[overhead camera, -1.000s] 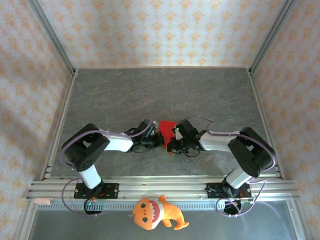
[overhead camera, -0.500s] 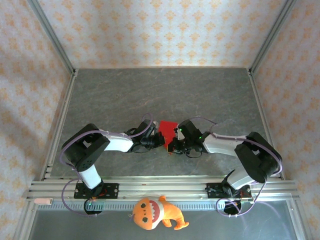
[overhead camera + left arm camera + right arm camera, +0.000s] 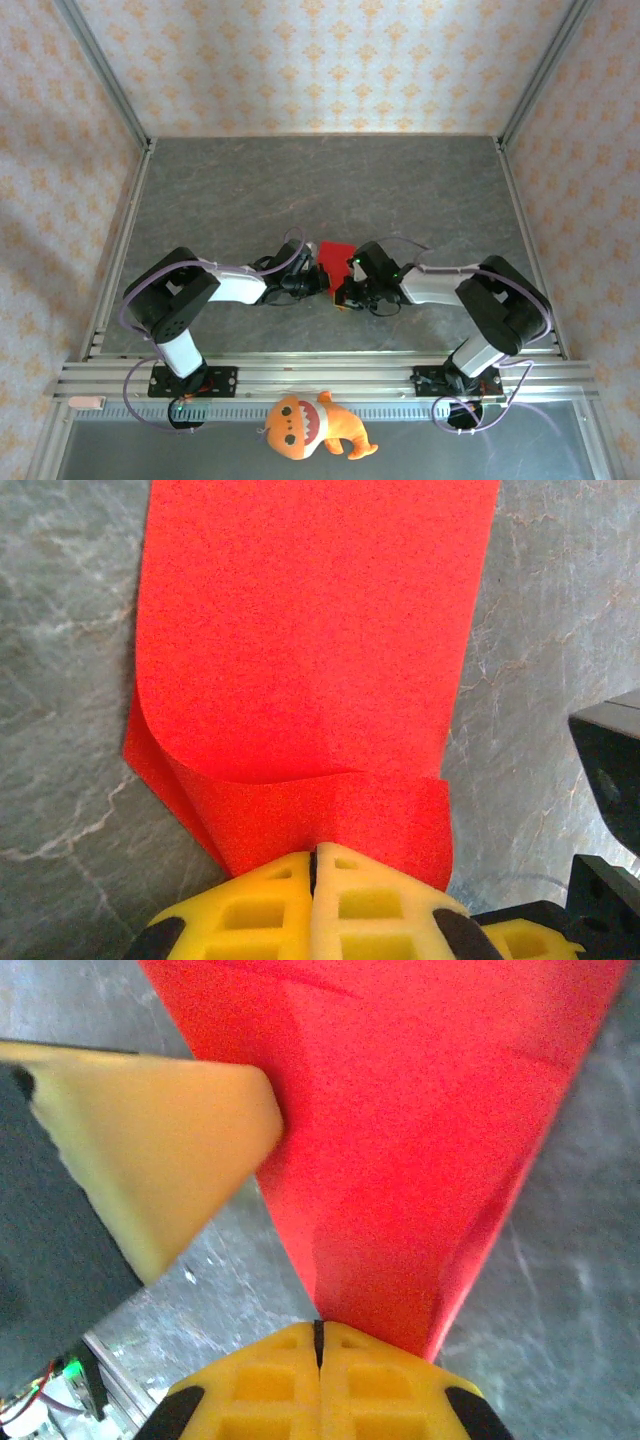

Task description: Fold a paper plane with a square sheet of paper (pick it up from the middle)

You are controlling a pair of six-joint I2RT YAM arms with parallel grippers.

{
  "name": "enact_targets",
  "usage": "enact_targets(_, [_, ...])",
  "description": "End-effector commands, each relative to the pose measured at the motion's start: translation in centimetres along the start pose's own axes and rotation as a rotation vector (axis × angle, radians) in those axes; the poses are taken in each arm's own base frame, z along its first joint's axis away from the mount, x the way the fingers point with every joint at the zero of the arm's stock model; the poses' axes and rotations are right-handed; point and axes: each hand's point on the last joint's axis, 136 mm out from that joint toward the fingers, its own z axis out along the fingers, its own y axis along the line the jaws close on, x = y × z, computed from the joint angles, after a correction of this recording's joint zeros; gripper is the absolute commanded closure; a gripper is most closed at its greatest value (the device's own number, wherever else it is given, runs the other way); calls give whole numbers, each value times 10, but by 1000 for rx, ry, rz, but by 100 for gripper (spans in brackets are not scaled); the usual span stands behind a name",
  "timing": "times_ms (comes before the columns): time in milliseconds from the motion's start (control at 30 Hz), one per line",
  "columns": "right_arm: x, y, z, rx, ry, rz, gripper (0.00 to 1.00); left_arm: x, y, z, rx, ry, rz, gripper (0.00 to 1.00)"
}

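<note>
The square sheet of paper [image 3: 336,256] is bright red and lies partly folded at the middle of the grey table, between both grippers. My left gripper [image 3: 322,283] is shut on its near edge. In the left wrist view the paper [image 3: 310,630] curls over itself just ahead of the left gripper [image 3: 315,852], whose yellow pads are pressed together. My right gripper [image 3: 343,292] is shut on it too. In the right wrist view the paper [image 3: 400,1110] narrows to a creased point at the right gripper [image 3: 320,1325]. A pale yellow finger [image 3: 160,1140] of the left gripper touches the sheet's left edge.
An orange plush toy [image 3: 310,425] lies in front of the arm bases, beyond the aluminium rail [image 3: 320,375]. Patterned walls and metal posts enclose the grey table [image 3: 330,180]. The black body of the right arm [image 3: 610,770] stands close at the right in the left wrist view.
The right arm's elbow swung outward to the right and came back. Both grippers and the red paper stay at about the same spot, still gripped.
</note>
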Motion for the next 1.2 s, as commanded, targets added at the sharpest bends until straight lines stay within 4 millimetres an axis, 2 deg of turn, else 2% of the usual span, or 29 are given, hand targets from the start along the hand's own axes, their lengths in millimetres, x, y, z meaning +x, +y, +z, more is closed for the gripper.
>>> enact_targets(0, [34,-34,-4,95,80,19,100,11,40,3,-139,7,-37,100])
enact_targets(167, [42,-38,-11,104,85,8,100,11,44,2,-147,-4,-53,100])
enact_targets(300, [30,-20,-21,76,43,-21,100,10,43,0,-137,-16,-69,100])
enact_targets(467, [5,9,-31,15,-50,-30,100,10,42,-2,-126,-24,-76,100])
enact_targets(567, [-10,25,-28,-26,-85,-36,100,10,42,-2,-127,-24,-78,100])
enact_targets(700, [-20,39,-16,-86,-72,-27,100,10,41,-3,-122,-28,-76,100])
enact_targets(767, [-24,29,-9,-47,-80,-16,100,10,41,-3,-125,-29,-75,100])
enact_targets(867, [-17,14,1,-5,-42,-8,100,9,40,-2,-120,-27,-73,100])
enact_targets(1067, [20,-36,1,130,54,-29,100,7,36,-4,-113,-35,-74,100])
enact_targets(1100, [24,-39,-1,135,62,-30,100,6,35,-4,-110,-40,-73,100])
enact_targets(1167, [24,-32,-6,110,54,-35,100,5,34,-5,-109,-45,-77,100])
